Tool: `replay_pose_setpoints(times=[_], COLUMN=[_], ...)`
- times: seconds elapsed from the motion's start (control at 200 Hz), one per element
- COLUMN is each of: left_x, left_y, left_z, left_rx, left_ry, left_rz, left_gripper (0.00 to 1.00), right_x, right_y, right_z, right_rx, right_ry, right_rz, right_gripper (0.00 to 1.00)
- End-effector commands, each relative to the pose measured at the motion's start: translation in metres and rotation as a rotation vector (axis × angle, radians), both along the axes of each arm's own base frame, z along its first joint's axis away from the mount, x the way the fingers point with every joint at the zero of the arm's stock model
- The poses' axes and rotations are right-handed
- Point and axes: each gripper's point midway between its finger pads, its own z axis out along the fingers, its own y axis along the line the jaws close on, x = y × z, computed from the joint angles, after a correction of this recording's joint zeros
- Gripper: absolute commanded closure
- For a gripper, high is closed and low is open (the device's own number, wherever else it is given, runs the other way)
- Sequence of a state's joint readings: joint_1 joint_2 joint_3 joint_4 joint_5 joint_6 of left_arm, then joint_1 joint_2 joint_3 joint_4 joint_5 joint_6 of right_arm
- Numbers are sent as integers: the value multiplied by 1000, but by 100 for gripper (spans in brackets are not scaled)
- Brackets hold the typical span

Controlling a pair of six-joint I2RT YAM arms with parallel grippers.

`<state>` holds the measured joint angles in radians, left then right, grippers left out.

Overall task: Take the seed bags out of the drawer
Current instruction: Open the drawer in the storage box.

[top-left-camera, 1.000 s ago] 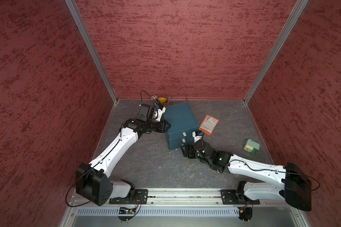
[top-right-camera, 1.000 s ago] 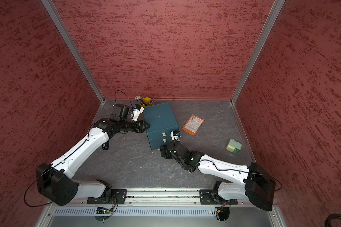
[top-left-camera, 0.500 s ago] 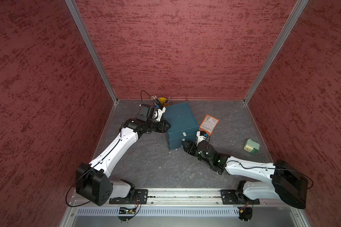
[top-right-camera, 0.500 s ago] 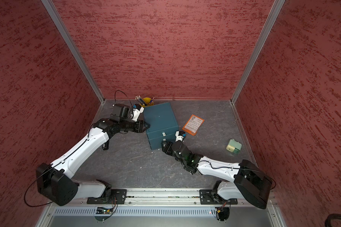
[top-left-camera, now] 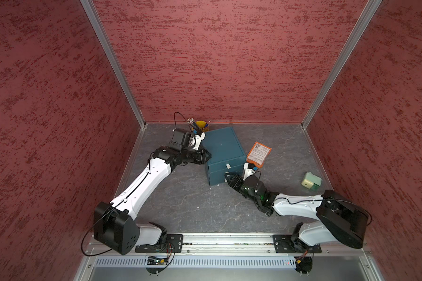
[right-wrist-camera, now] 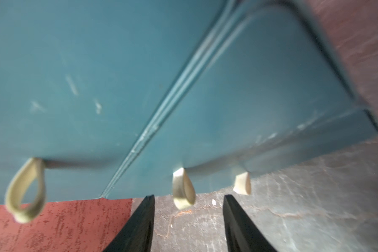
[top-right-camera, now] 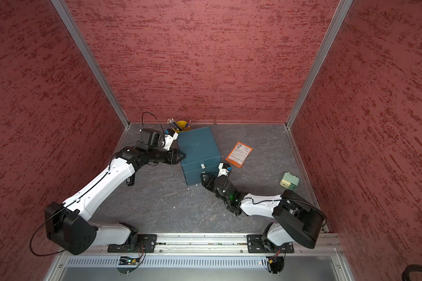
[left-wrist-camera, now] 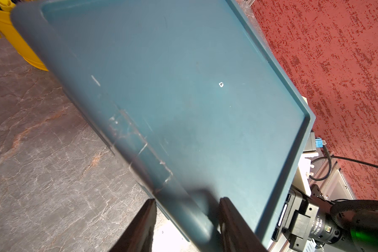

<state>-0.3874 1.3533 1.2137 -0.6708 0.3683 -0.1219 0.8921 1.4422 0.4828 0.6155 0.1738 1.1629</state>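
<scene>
Orange seed bag (top-left-camera: pixel 258 155) (top-right-camera: pixel 239 154): a flat packet with a white printed panel, lying face up on the grey desk (top-left-camera: pixel 180 199), just beside the right side of the teal drawer cabinet (top-left-camera: pixel 222 148) (top-right-camera: pixel 197 148) and outside it. In both top views the cabinet's drawer fronts appear flush with its body.

Right fingers (right-wrist-camera: pixel 142 218) (top-left-camera: pixel 229 177): low at the cabinet's front. In the right wrist view they stand apart, released, one on each side of a cream loop pull (right-wrist-camera: pixel 182 189) that hangs from a drawer front. A gap shows on both sides of the loop.

Left fingers (left-wrist-camera: pixel 144 220) (top-left-camera: pixel 206 155): at the cabinet's left side. In the left wrist view they straddle the raised rim of its top and are part open, not clenched on that rim.

Yellow cup (top-left-camera: pixel 200 125) (top-right-camera: pixel 182 125): holds pencils and stands behind the cabinet's back left corner, by the rear wall.

Pale green block (top-left-camera: pixel 311 182) (top-right-camera: pixel 289 181): on the desk near the right wall, well apart from the cabinet.
</scene>
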Motion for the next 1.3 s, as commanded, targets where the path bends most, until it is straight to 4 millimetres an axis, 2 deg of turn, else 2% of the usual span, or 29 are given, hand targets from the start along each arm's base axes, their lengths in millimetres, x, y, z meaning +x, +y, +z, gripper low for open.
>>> replay_pose_setpoints(times=[0.0, 0.366, 0.857, 0.972, 1.032, 1.042, 1.077, 1.292], left_x=[-17, -17, -19, -18, -18, -18, -17, -16], left_y=[16, 18, 20, 20, 20, 20, 20, 18], left_z=[-30, -31, -30, -29, -28, -28, -28, -28], left_rx=[100, 111, 115, 115, 113, 113, 113, 109], left_ry=[112, 111, 108, 107, 105, 105, 102, 102], left_rz=[14, 11, 8, 9, 7, 7, 8, 9], left_gripper=[50, 50, 50, 50, 50, 50, 50, 50], right_x=[5, 13, 14, 11, 8, 8, 7, -11], right_y=[3, 0, -4, -8, -9, -10, -10, -12], right_z=[5, -4, 0, 2, -5, 3, 5, 3], right_rx=[54, 60, 47, 38, 17, 31, 30, -8], right_ry=[-22, -13, -17, -13, 2, -8, -9, 31], right_rz=[1, -31, -44, -43, -38, -38, -32, 9], right_gripper=[47, 65, 100, 100, 100, 100, 100, 100])
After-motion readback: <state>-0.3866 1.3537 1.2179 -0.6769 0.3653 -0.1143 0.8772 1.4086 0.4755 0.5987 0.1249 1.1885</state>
